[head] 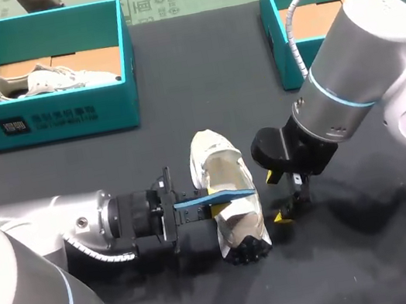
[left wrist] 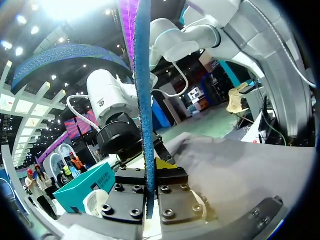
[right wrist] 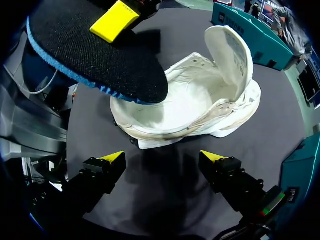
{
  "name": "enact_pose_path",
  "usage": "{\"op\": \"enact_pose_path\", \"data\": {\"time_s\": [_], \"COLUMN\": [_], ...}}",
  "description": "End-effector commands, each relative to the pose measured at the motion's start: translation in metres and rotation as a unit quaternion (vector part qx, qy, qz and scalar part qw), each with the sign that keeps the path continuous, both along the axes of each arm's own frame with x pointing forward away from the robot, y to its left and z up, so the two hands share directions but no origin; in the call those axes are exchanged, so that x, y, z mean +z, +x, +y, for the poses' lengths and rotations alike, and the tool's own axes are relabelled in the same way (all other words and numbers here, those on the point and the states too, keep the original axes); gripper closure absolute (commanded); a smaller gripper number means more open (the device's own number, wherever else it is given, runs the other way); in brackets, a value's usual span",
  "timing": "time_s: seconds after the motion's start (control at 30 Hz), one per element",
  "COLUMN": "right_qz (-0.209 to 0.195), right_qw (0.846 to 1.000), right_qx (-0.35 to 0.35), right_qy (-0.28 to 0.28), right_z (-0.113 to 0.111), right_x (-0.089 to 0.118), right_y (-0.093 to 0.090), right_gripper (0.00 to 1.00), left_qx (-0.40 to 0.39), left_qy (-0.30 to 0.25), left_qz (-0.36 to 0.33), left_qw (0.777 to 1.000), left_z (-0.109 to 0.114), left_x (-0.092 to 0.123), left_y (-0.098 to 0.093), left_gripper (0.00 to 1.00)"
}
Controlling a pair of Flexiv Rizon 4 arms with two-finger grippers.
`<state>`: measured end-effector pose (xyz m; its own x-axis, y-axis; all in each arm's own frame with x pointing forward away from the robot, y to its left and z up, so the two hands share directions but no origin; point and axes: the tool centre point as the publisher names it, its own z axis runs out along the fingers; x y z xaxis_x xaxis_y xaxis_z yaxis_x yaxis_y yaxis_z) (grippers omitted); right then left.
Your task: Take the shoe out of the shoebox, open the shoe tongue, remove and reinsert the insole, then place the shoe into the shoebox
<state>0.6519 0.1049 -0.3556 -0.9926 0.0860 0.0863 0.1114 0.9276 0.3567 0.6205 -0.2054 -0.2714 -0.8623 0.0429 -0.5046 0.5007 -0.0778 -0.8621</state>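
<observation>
Insole (head: pixel 224 194) is clamped in the left gripper (head: pixel 201 210), held over the shoe (head: pixel 216 157) lying on the table (head: pixel 347 252); right gripper (head: pixel 276 196) stands apart, empty, just beside it; reinsertion probably wants the toe end fed first, with the shoe steadied.

surface: dark table (head: pixel 173 70) | on it: teal shoebox (head: pixel 56 119), second shoebox (head: pixel 287 58), white shoe (head: pixel 220 161)

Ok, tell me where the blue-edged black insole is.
In the head view, the blue-edged black insole is mid-table, clamped in the left gripper, over the white shoe.
</observation>
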Motion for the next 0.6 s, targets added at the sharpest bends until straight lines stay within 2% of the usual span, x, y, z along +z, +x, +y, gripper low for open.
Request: {"op": "enact_pose_path", "data": {"time_s": [0.03, 0.6], "right_qz": [0.002, 0.002], "right_qw": [1.000, 1.000], "right_qx": [0.002, 0.020], "right_qy": [0.006, 0.014], "right_z": [0.001, 0.000], "right_x": [-0.004, -0.006], "right_y": [0.002, 0.006], "right_gripper": [0.00, 0.00], "left_qx": [-0.013, -0.032], "left_qy": [-0.002, 0.001], "left_qz": [-0.007, -0.042], "left_qw": [1.000, 0.999], "left_z": [-0.005, -0.011], "left_x": [-0.007, -0.023], "left_y": [0.003, 0.008], "left_gripper": [1.00, 1.00]}}
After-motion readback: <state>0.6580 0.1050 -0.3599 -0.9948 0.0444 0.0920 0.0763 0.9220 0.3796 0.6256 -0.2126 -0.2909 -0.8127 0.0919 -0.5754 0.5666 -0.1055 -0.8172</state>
